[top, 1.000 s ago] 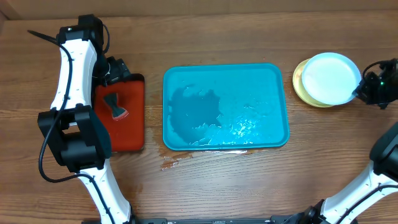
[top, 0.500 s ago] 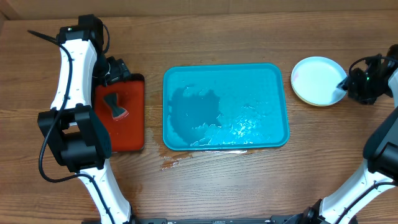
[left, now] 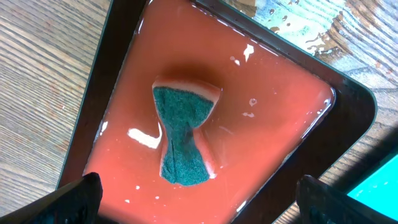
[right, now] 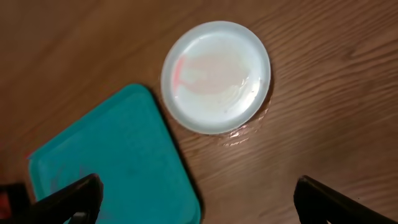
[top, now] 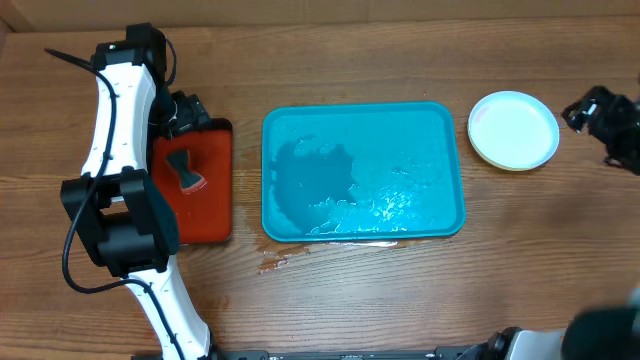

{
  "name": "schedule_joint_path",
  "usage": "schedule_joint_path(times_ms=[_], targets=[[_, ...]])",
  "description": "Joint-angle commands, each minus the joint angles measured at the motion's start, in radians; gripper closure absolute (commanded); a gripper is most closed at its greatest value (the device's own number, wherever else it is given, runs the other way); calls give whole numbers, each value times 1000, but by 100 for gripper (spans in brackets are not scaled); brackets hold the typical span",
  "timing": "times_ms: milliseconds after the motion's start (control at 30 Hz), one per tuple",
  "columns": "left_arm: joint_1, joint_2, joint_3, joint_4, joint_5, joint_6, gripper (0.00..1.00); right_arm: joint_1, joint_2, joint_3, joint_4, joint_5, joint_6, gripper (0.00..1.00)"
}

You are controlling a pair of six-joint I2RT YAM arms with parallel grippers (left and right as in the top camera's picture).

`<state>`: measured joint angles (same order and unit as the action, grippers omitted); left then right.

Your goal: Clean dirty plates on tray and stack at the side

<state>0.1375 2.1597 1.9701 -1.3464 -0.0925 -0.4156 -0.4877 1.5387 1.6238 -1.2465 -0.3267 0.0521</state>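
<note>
The turquoise tray lies mid-table, its floor wet and glistening; its corner shows in the right wrist view. To its right the plates sit stacked on the wood. The top one is whitish with a mint rim and a faint pink smear, and it hides the yellowish one below it. My right gripper hangs open just right of the stack, touching nothing. My left gripper hovers open over the red tray, above the green sponge.
The red tray with a black rim sits left of the turquoise one, and the sponge lies in a film of liquid in it. Water is spilled on the wood by the turquoise tray's front left corner.
My right gripper lowered the mint-rimmed plate onto the stack, opened, and drew back to the right. The left arm has not moved.
</note>
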Motion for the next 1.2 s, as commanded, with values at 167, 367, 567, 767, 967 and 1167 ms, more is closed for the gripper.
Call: schedule_joint_path(times_ms=[167,367,567,767,967,1167], targets=[[-7,-19,6,1,8,1,0,173,-322,-173,-45,-58,2,0],[-7,-19,6,1,8,1,0,291,-423,-227,-169,-191,8,0],[-7,-19,6,1,8,1,0,300,-423,-227,-201,-190,8,0],[-7,-19,6,1,8,1,0,319,-417,-232,-204,-153,1,0],[-7,-19,6,1,8,1,0,443,-492,-371,44,-109,2,0],[-7,-19,6,1,8,1,0,475,-773,-704,435,-96,50,0]])
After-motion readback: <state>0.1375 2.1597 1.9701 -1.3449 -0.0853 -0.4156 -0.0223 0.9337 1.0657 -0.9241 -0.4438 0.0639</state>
